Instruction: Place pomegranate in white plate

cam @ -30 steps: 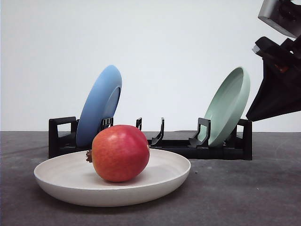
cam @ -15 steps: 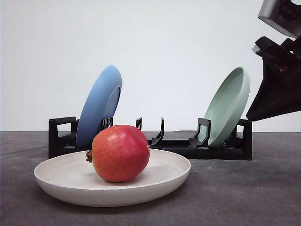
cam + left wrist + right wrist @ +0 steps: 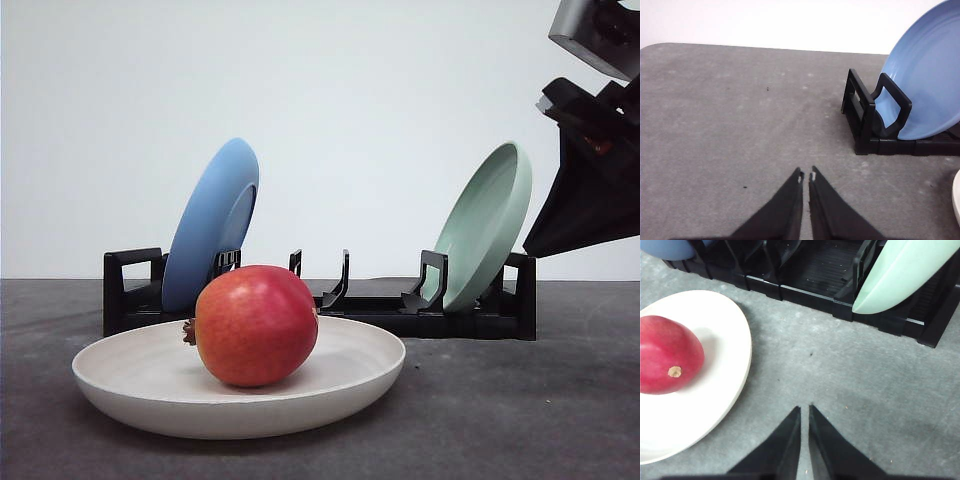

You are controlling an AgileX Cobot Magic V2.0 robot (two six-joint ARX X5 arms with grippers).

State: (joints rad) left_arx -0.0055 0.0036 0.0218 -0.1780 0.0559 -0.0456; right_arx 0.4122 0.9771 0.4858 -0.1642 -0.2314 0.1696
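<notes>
Nothing had shifted across the last second: fruit, plates and arm sat exactly as before, which I judged to mean the placing was done and the arms were simply parked.

Nearest, the right tool (image 3: 804,412) had its two black fingers together, nothing between them, poised above bare grey counter (image 3: 880,390). Just off to one side of it lay the white plate (image 3: 737,335), and the pomegranate (image 3: 667,357) rested inside that plate, clear of the tool. Beyond the tool stood the black rack (image 3: 805,287) with the pale green plate (image 3: 895,270) leaning in a slot.

The left tool (image 3: 806,176) was likewise closed on nothing, over open counter, with the blue plate (image 3: 930,85) propped in the rack's end ahead of it.

The counter was a matte, speckled grey sheet; behind it rose a plain white wall (image 3: 360,100).
</notes>
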